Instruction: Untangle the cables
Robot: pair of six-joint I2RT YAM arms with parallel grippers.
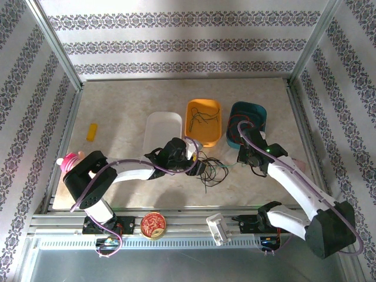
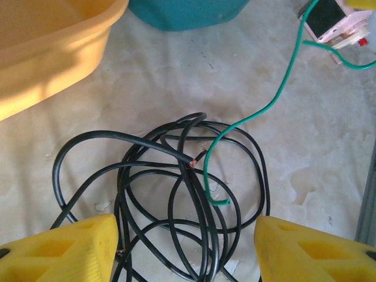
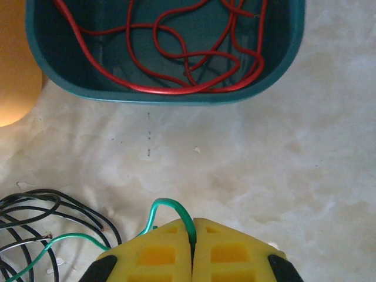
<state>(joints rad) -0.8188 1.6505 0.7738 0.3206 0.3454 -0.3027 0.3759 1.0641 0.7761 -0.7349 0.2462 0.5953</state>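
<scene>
Overhead, the black cables (image 1: 212, 170) are seen tangled on the table (image 1: 117, 135) between both arms; at the left wrist, the left gripper (image 2: 185, 249) is held spread wide over them; at the right wrist, the right gripper (image 3: 192, 249) is found clamped on the green cable (image 3: 168, 201), with red cables (image 3: 176, 91) coiled in the teal bin (image 3: 235, 97).

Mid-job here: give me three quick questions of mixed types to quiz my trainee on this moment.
1. True or false: the right gripper is shut on the green cable.
2. Which bin holds the red cable? A white bin, B orange bin, C teal bin.
3. Fill in: the left gripper hangs open over a ___ cable tangle.
Key: 1 true; 2 C; 3 black.
</scene>
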